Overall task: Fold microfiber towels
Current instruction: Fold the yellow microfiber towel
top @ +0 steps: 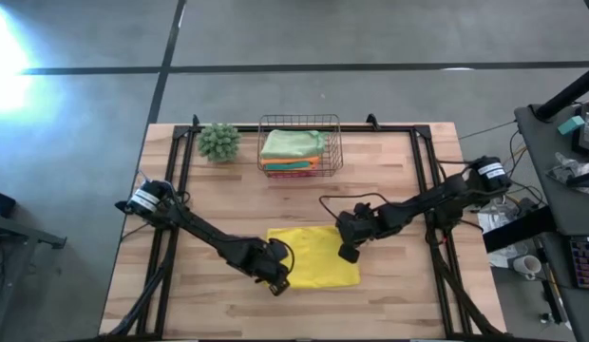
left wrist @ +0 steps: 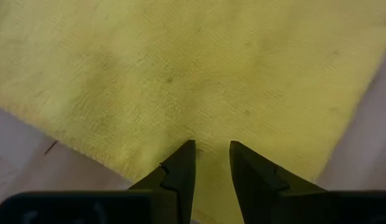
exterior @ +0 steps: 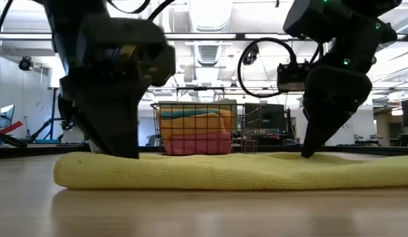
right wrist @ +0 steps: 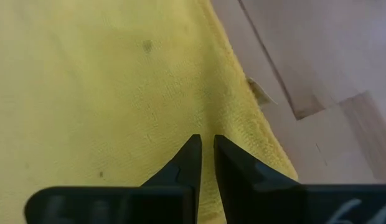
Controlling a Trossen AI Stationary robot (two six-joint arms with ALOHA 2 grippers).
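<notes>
A yellow microfiber towel (top: 313,255) lies spread on the wooden table, near its front middle. My left gripper (top: 275,280) is down on the towel's near left corner, and its fingers (left wrist: 211,149) are a little apart over flat cloth. My right gripper (top: 350,252) is down at the towel's right edge, its fingers (right wrist: 206,142) nearly together on cloth. In the low view the left gripper (exterior: 118,148) and the right gripper (exterior: 306,151) both stand on the towel (exterior: 217,171). Other folded towels (top: 293,147), green and orange, lie in the wire basket (top: 334,142) at the back. My left gripper holds its two fingertips a little apart over the flat yellow towel, just in from the near left corner. It slants down from the table's left side. The towel lies flat on the table; one layer or several, I cannot tell. My right gripper rests its nearly shut fingertips on the flat towel (right wrist: 207,121), a little in from the right edge's hem (right wrist: 249,118). It comes steeply from above, slanting from the right. The towel rests flat on the table, slack.
A small spiky green plant (top: 219,141) stands at the back left, beside the basket. Black frame rails (top: 423,180) run along the table's left and right sides. Bare wood (top: 313,204) lies between the yellow towel and the basket.
</notes>
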